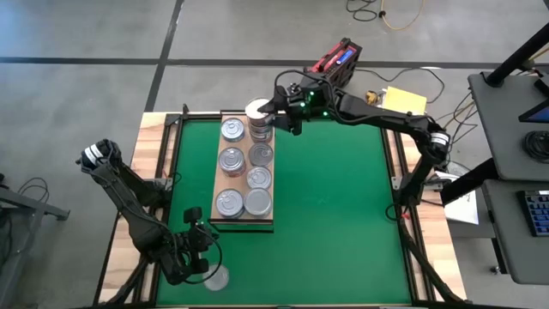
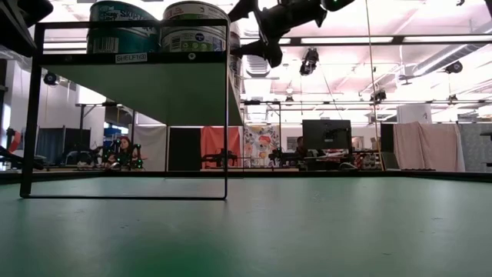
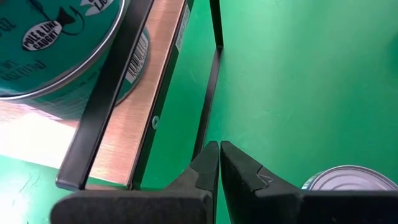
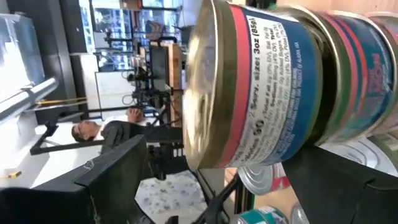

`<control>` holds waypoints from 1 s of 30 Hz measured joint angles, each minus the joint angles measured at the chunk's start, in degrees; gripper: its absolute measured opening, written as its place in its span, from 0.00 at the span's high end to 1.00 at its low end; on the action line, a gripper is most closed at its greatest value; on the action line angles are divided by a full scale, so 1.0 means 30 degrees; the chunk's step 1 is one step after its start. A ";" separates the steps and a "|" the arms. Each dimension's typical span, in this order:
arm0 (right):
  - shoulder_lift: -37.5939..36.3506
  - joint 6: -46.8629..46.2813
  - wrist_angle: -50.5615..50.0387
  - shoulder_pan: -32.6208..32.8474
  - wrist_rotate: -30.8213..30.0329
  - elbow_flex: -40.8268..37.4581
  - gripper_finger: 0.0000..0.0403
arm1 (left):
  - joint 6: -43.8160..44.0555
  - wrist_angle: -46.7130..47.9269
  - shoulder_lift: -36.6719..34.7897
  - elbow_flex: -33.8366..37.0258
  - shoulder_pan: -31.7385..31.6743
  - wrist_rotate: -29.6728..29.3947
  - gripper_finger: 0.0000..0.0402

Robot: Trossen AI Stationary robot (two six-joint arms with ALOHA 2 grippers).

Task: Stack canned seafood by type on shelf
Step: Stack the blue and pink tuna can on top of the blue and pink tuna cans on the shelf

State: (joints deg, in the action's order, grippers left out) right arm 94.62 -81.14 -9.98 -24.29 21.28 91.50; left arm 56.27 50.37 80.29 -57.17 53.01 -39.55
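Green mat (image 1: 334, 206) fills the middle of the high view w/ a yellow pad (image 1: 405, 100) and a red-black box (image 1: 339, 58) past its top edge. A black shelf frame (image 3: 102, 118) sits right by the left gripper (image 3: 219, 163), lower left, fingers pressed together on nothing, w/ one loose tin (image 1: 215, 277) just beside it. The shelf (image 1: 247, 216) is a pale wood board left of center w/ silver-lidded tins (image 1: 231, 159) in two columns. The right gripper (image 1: 273, 110) is at the shelf's top end, jaws wide around a blue/pink-label can (image 4: 261, 87) atop a stack.
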 joint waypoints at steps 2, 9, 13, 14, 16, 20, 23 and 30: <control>0.0039 -0.0021 -0.0123 0.0063 0.0311 0.0000 0.12 | 0.0000 -0.0012 0.0000 0.0000 0.0000 0.0000 1.00; 0.0034 -0.0006 -0.0057 0.0088 0.0445 0.0007 0.12 | 0.0000 -0.0070 0.0000 0.0000 0.0000 -0.0020 1.00; -0.0018 -0.0198 0.0013 0.0086 0.0916 0.0007 0.12 | 0.0051 -0.0095 0.0000 0.0000 0.0000 -0.0022 1.00; -0.0019 -0.0170 0.0008 0.0036 0.0916 0.0007 0.12 | 0.0051 -0.0095 0.0000 0.0000 0.0000 -0.0022 1.00; -0.0019 -0.0119 -0.0007 -0.0059 0.0938 0.0007 0.12 | 0.0058 -0.0088 0.0000 0.0000 0.0000 -0.0022 1.00; -0.0019 -0.0538 0.0015 -0.0096 0.1376 0.0007 0.12 | 0.0066 -0.0087 0.0000 0.0000 0.0000 -0.0022 1.00; -0.0019 -0.0605 0.0015 -0.0131 0.1921 0.0007 0.12 | 0.0066 -0.0087 0.0000 0.0000 0.0000 -0.0022 1.00; -0.0054 -0.0631 0.0015 -0.0294 0.2073 0.0007 0.12 | 0.0066 -0.0087 0.0000 0.0000 0.0000 -0.0029 1.00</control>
State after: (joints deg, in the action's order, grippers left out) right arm 94.46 -83.04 -9.93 -25.17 27.50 91.53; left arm 56.47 50.11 80.29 -57.17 53.01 -39.64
